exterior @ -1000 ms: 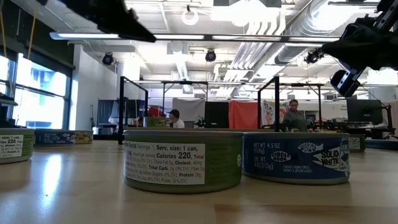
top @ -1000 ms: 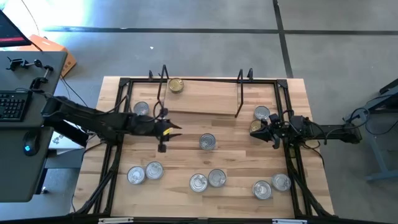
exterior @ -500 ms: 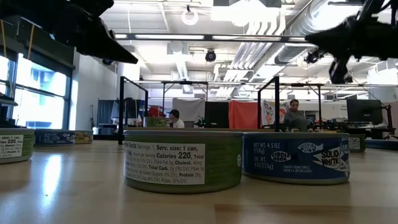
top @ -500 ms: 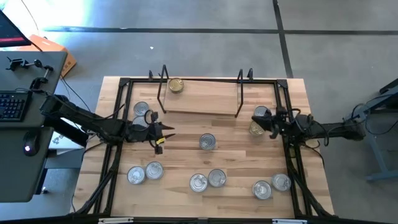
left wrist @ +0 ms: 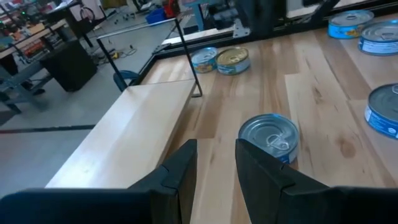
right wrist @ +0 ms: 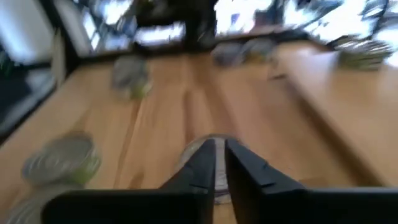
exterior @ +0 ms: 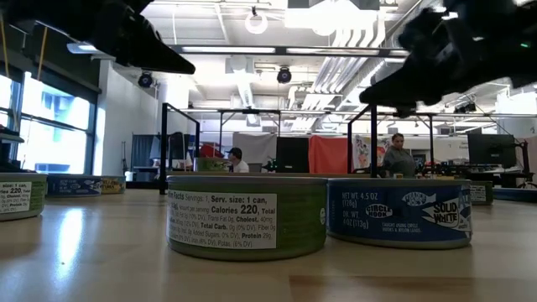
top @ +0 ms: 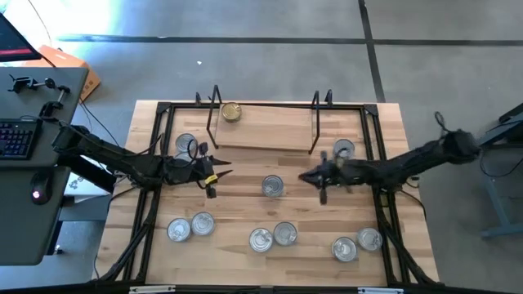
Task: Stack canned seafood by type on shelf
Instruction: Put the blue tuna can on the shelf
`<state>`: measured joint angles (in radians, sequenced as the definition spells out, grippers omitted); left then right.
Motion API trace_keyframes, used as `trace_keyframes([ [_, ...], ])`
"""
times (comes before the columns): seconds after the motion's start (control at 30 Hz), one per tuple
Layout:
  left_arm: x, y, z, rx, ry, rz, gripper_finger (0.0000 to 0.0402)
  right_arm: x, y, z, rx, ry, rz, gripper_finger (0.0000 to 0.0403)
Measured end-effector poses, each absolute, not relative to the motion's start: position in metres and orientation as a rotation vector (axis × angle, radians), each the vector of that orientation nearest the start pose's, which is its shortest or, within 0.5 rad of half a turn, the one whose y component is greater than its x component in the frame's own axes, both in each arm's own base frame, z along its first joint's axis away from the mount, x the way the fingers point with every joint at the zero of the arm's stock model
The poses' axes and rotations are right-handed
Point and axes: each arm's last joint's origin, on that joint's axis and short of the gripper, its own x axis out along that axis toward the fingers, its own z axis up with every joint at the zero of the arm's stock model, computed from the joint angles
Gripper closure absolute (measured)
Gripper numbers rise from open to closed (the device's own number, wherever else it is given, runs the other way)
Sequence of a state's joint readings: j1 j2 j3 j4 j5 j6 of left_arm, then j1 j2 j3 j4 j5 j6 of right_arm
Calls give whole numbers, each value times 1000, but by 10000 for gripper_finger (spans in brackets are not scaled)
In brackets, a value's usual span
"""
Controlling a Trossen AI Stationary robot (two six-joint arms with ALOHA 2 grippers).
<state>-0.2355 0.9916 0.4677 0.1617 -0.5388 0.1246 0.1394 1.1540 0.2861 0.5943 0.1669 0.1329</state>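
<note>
Looking down from the high view: right gripper (top: 313,177) reaches toward table centre, empty. A lone silver tin (top: 272,186) lies just beyond its tips, toward the left arm's side. Left gripper (top: 219,174) sits on the tin's other side, a little farther off. So the right arm looks nearer. The shelf (top: 261,131) stands behind both, one gold-lidded tin (top: 231,112) on its left end. Other tins line the near edge.

Low view: two tins fill the foreground, green label (exterior: 247,216) and blue label (exterior: 398,211); arms are dark shapes overhead, fingers unreadable.

Left wrist view: left fingers (left wrist: 181,171) stand parted by a modest gap, nothing between them. The silver tin (left wrist: 269,136) sits upright ahead, offset to one side; the shelf board (left wrist: 134,137) runs alongside.

Right wrist view: heavy blur. Right fingers (right wrist: 200,163) are nearly together, a slim gap, holding nothing. A tin's rim (right wrist: 189,151) shows dead ahead behind the tips. Judgement: they must spread before taking it.
</note>
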Motion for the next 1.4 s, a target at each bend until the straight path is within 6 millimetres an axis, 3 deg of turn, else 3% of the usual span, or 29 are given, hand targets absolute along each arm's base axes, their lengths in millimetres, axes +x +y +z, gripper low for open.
trace_keyframes([
  [0.23,202,-32,221,239,350,288,298,264,37,154,-108,514,140,265],
  [0.4,203,-32,222,236,343,287,298,295,42,136,-313,574,234,242],
  [0.63,203,-33,222,230,340,255,298,320,44,122,-505,690,236,283],
  [0.93,216,-39,200,404,456,108,298,323,41,114,-542,744,171,393],
  [1.13,232,-42,177,508,516,108,298,325,38,115,-458,756,121,398],
  [1.4,252,-48,158,654,473,31,280,345,18,132,-280,726,147,402],
])
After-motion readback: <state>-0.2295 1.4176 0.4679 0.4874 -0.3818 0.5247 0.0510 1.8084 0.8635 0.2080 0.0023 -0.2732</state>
